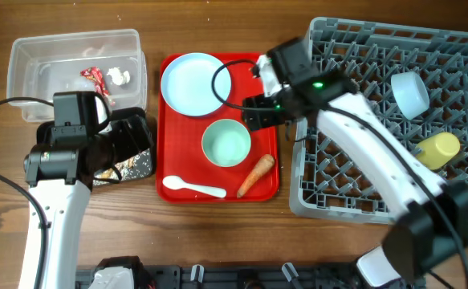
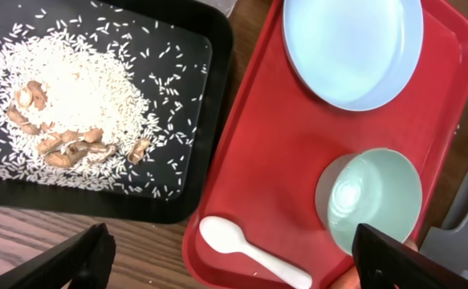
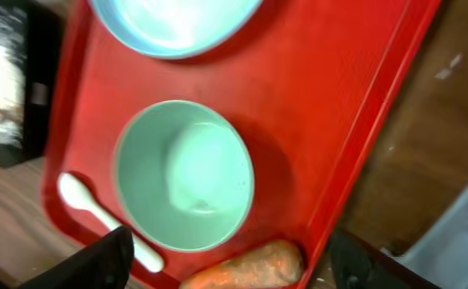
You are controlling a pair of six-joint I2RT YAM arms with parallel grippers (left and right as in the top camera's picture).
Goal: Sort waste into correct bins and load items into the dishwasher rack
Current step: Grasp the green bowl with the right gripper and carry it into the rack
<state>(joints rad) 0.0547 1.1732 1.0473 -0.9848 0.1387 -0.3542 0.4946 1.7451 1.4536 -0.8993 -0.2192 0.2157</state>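
Wooden desk (image 1: pixel 217 241); right pincer (image 3: pixel 229 235) spread wide above the pale green bowl (image 3: pixel 185 172) on the red tray (image 3: pixel 322 104); left pincer (image 2: pixel 232 231) wide, empty; next, likely: descend, grip its rim, lift toward the rack (image 1: pixel 354 172)

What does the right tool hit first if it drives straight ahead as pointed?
The right tool would probably meet the green bowl first; it sits centred ahead between the open jaws. Depth unclear.
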